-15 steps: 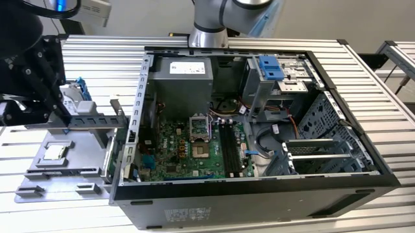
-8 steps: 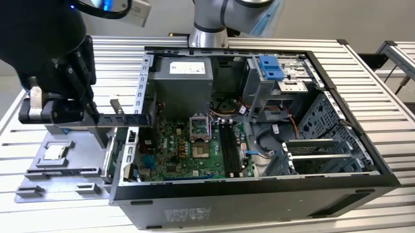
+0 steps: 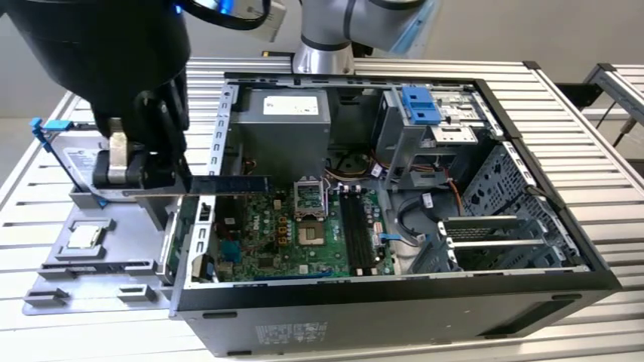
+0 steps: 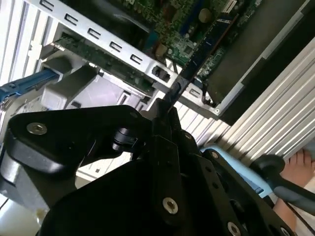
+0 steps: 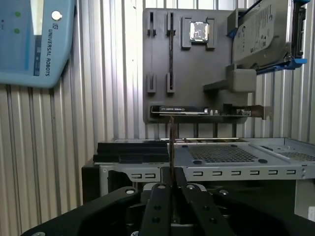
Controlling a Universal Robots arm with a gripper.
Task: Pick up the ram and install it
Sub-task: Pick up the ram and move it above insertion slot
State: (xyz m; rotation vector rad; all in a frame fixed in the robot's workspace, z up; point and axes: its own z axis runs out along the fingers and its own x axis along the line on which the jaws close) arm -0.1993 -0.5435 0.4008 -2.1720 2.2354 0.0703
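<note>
Slatted alu. table (image 3: 589, 151), grey wall (image 3: 523, 30)

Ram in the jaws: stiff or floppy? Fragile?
Probably stiff: the ram juts straight out of the jaws without sagging. Likely light, being a thin board. Pinched near one end, so it may pivot if pushed sideways.

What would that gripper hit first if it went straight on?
The gripper is shut on the ram, which sticks out ahead. In the second wrist view that line runs into the case, so the ram would probably meet the case's metal rim first; depth is unclear.
</note>
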